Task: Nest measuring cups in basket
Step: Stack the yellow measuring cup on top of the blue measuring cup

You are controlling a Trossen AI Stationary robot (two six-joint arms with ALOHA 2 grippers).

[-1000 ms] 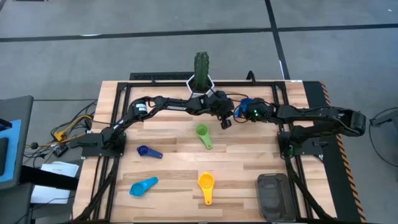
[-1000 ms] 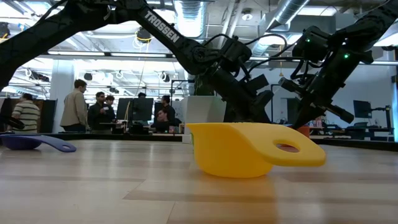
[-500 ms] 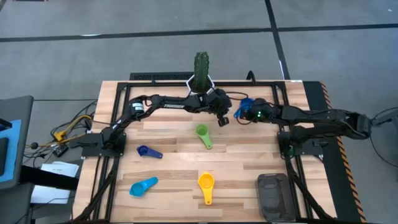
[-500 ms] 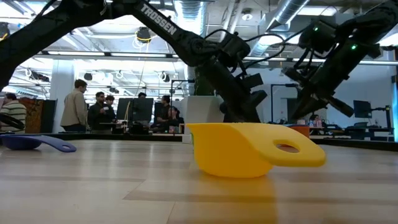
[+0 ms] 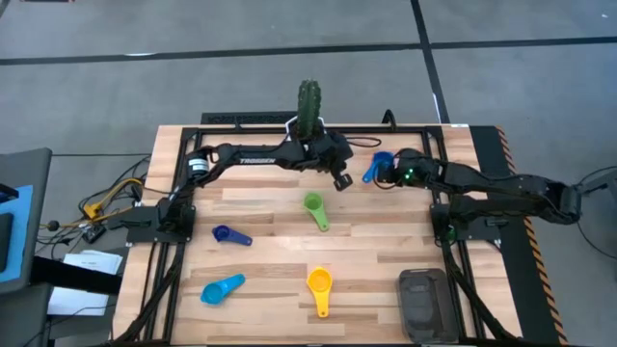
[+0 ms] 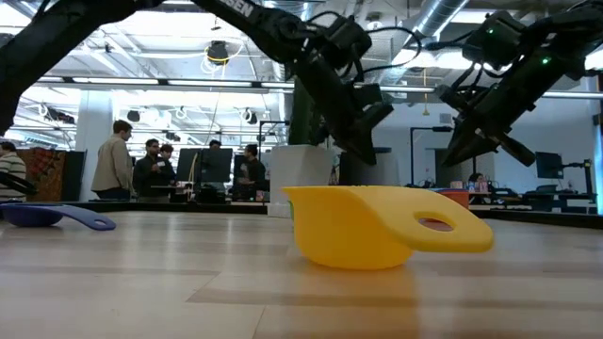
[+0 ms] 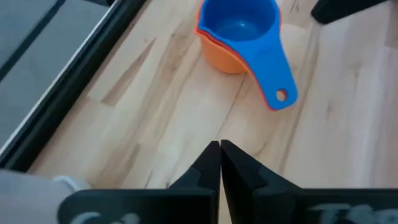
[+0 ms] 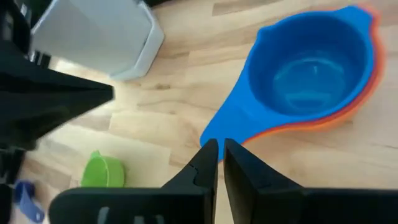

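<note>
The nesting looks barely begun: a round blue plastic measuring cup sits inside an orange plastic cup on the wooden table near its far edge. The right gripper hangs just over the blue handle and the left gripper is close by, the left with fingers pressed together, the right with fingers slightly parted, both holding nothing. The small dark grey rectangular basket at the near right corner appears empty, while the green, dark blue, light blue and yellow cups lie scattered, so the right fingers would need to part further before taking the stacked pair's handle.
</note>
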